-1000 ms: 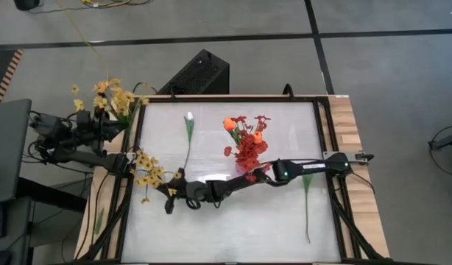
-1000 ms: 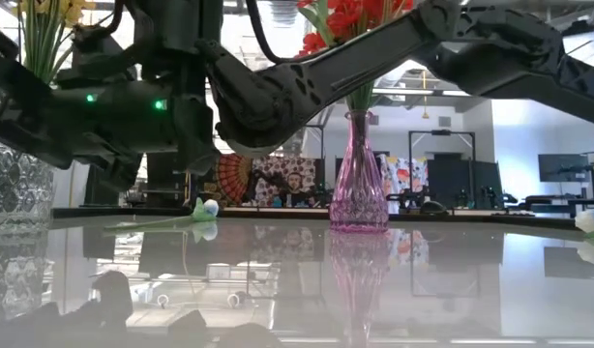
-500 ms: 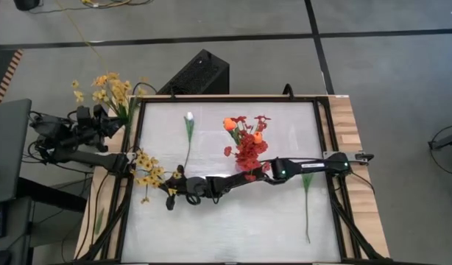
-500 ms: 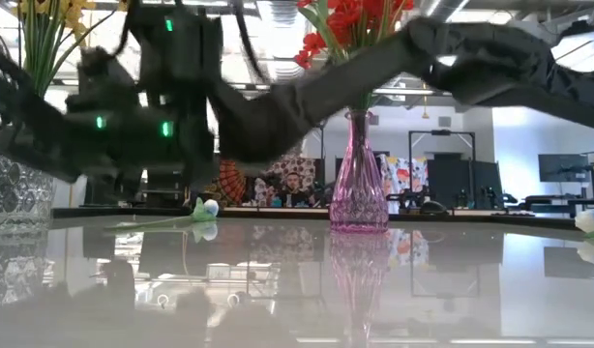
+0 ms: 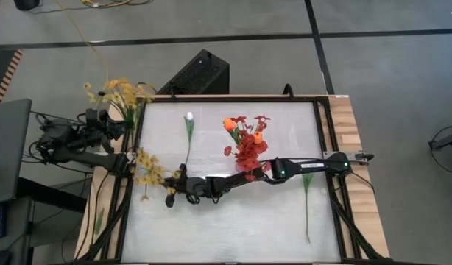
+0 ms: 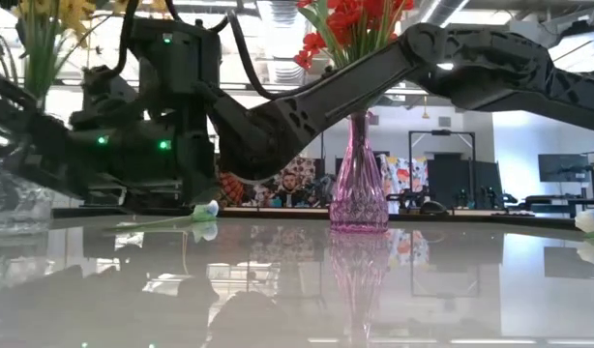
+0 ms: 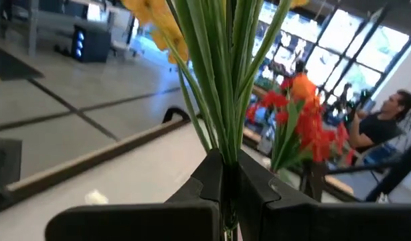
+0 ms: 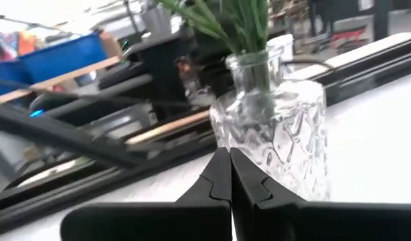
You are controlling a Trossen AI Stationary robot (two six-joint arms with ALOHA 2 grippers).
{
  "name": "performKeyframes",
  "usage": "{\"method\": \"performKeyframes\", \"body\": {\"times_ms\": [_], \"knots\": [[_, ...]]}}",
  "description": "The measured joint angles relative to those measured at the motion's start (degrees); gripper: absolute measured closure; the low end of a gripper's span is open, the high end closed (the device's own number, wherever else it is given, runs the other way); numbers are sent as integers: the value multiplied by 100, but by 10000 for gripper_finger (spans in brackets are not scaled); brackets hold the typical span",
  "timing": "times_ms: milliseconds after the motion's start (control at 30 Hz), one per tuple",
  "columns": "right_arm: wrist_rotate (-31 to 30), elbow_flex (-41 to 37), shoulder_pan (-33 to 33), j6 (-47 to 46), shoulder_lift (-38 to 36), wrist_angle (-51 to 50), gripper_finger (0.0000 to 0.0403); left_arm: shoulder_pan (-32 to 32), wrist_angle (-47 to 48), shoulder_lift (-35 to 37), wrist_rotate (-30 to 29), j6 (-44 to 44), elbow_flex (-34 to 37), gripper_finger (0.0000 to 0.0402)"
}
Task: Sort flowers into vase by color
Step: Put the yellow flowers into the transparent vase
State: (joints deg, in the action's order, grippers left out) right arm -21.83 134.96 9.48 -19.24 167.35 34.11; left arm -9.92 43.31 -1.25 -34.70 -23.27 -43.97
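Note:
My left gripper (image 5: 124, 122), beyond the table's left edge, is shut on a bunch of yellow flowers (image 5: 117, 91). A clear glass vase (image 8: 279, 144) with more yellow sprays (image 5: 147, 168) stands on its base at the table's left. My right gripper (image 5: 171, 194) is shut, with nothing between its fingers, level and close to that vase. A pink vase (image 6: 358, 174) holds red and orange flowers (image 5: 246, 143). A white tulip (image 5: 189, 129) lies flat on the table, at the far side. My left gripper pinches the bunch's green stems (image 7: 225, 150) between its two fingers, several stems together. The stems rise out of the fingers, blossoms on top, clear of the table. My right gripper's shut tips (image 8: 229, 175) stand right at the clear vase's wall; I cannot tell whether they touch it.
A loose green stem (image 5: 307, 199) lies near the table's right edge. A black box (image 5: 196, 73) stands beyond the far edge. People (image 7: 386, 127) show in the room behind. My right arm (image 5: 285, 169) stretches across the table's middle, in front of the pink vase.
My left gripper has rolled and shifted a little toward the table, and its yellow bunch has swung toward the table's far-left corner. My right gripper has edged toward the clear vase, staying shut.

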Motion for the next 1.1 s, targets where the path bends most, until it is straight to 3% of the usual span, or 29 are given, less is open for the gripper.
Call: {"method": "performKeyframes", "body": {"times_ms": [133, 300, 400, 633, 733, 833, 900, 1100], "knots": [[-142, 0, -88, -153, 0, 157, 387, 1, -58, 8, -61, -66, 211, 401], [-926, 2, -143, -127, -16, 147, 384, 1, -5, 34, -28, -299, 383, 401], [-963, 2, -143, -125, -46, 266, 384, 1, -14, 59, -245, -240, 426, 401], [-971, 2, 21, -125, -165, 495, 384, 1, 428, 117, -1929, -295, 340, 401], [-970, 2, 116, -123, -324, 410, 384, 1, 710, 119, -2282, -492, 336, 401], [-970, 4, 177, -121, -462, 290, 384, 1, 715, 119, -2151, -429, 422, 401], [-966, 4, 215, -104, -536, 210, 384, 1, 533, 119, -1741, -268, 508, 401], [-832, 4, 290, 369, -962, -366, 383, 1, -1771, 113, 61, 1480, 501, 401]]}}
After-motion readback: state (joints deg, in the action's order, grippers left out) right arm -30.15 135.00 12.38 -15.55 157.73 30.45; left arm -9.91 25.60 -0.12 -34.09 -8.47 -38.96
